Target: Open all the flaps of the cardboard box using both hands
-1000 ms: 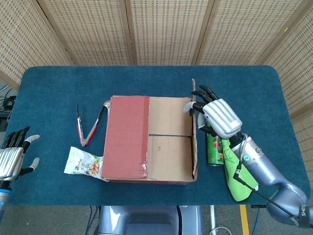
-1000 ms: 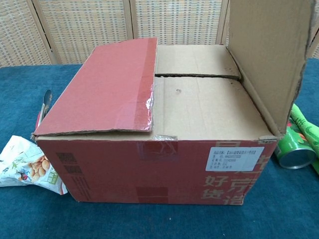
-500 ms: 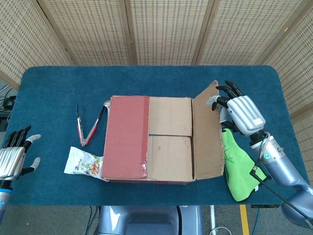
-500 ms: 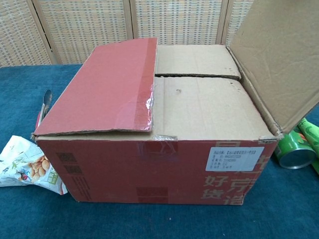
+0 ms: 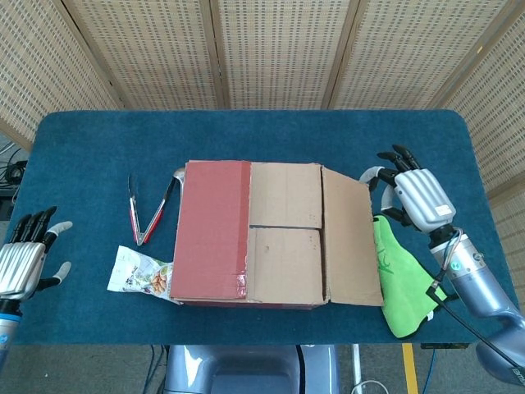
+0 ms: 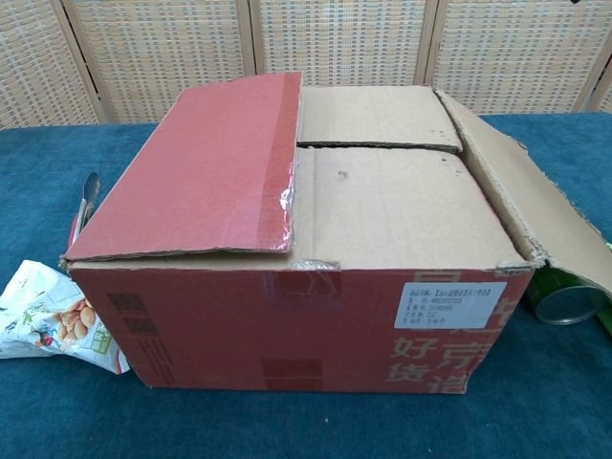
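Observation:
The cardboard box [image 5: 250, 287] [image 6: 287, 316] stands in the middle of the blue table. Its red-taped left flap [image 5: 212, 226] [image 6: 206, 172] lies folded down over the top. The two inner flaps [image 5: 283, 222] [image 6: 382, 182] lie flat and closed. The right flap [image 5: 351, 238] [image 6: 526, 206] is folded outward and slopes down past the box's right side. My right hand [image 5: 410, 193] hovers just beyond that flap's far corner, fingers curled, holding nothing. My left hand [image 5: 25, 254] is open at the table's left edge, far from the box. Neither hand shows in the chest view.
Red-handled tongs [image 5: 148, 209] [image 6: 84, 206] lie left of the box. A snack bag [image 5: 139, 273] [image 6: 43, 316] sits at its front left corner. A green can [image 6: 564, 296] and a green bag [image 5: 402, 275] lie right of the box, partly under the opened flap.
The right flap swung from upright to folded outward and down. My right hand moved right with it and has let it go. The left hand barely moved.

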`<state>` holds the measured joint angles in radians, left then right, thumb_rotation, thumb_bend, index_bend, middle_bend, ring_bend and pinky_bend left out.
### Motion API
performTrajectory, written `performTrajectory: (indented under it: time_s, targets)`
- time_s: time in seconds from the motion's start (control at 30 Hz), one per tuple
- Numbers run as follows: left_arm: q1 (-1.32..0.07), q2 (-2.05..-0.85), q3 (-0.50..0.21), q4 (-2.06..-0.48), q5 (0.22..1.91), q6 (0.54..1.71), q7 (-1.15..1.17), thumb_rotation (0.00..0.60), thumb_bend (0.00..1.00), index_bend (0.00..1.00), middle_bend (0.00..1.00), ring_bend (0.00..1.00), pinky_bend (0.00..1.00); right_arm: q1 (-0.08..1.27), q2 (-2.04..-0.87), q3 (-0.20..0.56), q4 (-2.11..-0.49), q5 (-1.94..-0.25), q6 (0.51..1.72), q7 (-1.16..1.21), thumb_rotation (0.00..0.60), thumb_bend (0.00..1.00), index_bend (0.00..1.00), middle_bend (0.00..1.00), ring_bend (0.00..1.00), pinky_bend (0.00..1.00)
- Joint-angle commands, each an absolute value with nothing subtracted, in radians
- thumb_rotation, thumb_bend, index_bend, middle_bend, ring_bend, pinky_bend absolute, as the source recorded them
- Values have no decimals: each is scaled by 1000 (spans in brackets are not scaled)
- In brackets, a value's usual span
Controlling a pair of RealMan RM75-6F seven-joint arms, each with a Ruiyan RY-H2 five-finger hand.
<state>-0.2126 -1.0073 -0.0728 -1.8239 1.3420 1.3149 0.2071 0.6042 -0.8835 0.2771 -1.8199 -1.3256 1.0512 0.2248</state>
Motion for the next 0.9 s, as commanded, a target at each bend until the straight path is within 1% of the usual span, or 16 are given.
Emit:
performTrajectory:
  time_s: [0.03, 0.13, 0.2, 0.33, 0.53, 0.73, 0.9]
  targets:
    - [-224, -993, -78, -1831, 1359, 1308, 197, 600, 256, 189, 0, 0, 0, 591, -889, 269, -1818, -1336, 1069, 224, 600, 883, 344, 388, 143, 0]
    - [-236, -978, -83, -1836, 1379, 1302, 193, 600, 236, 180, 0, 0, 0, 573, -897, 262, -1822, -1341, 1098, 207, 600, 874, 274, 297, 90, 0]
    - [-246, -966, -85, -1839, 1397, 1296, 189, 600, 236, 174, 0, 0, 0, 558, -905, 258, -1827, -1343, 1130, 180, 600, 863, 245, 252, 61, 0]
    - [-270, -946, -91, -1838, 1446, 1286, 172, 600, 248, 172, 0, 0, 0, 527, -929, 252, -1846, -1338, 1200, 110, 600, 856, 221, 197, 22, 0]
    - [-322, -927, -97, -1824, 1525, 1245, 134, 600, 289, 172, 0, 0, 0, 491, -968, 233, -1869, -1334, 1266, 11, 600, 854, 221, 187, 9, 0]
    - [-404, -897, -94, -1823, 1610, 1151, 56, 600, 394, 172, 0, 0, 0, 463, -1008, 211, -1874, -1339, 1309, -44, 600, 852, 221, 186, 4, 0]
    - [-480, -881, -92, -1816, 1674, 1077, 0, 600, 416, 172, 0, 0, 0, 438, -1042, 198, -1869, -1350, 1350, -93, 600, 853, 221, 186, 0, 0]
